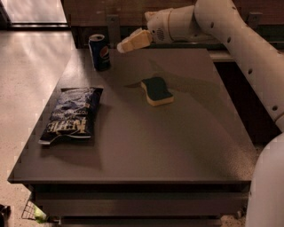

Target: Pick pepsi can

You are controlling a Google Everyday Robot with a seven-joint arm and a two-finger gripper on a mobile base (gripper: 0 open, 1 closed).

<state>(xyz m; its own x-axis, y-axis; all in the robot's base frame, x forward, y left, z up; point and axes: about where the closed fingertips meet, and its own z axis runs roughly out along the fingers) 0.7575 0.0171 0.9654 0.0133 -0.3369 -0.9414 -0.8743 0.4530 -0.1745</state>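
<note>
— Dark grey table (177,133), matte, on a pale speckled floor (26,88); a dark brown wall (88,11) runs along 12 o'clock.
— What lies on it?
— An upright can (100,52) at 11 o'clock, near the far edge. A flat chip bag (73,114) at 9 o'clock. One sponge (156,91), dark side up, just past centre toward 12.
— And the gripper (126,44)?
— Over the far edge, at the can's 2 o'clock, near it but apart, pointing at it. Its white arm (230,35) comes from 3 o'clock. It is spread wide.
</note>
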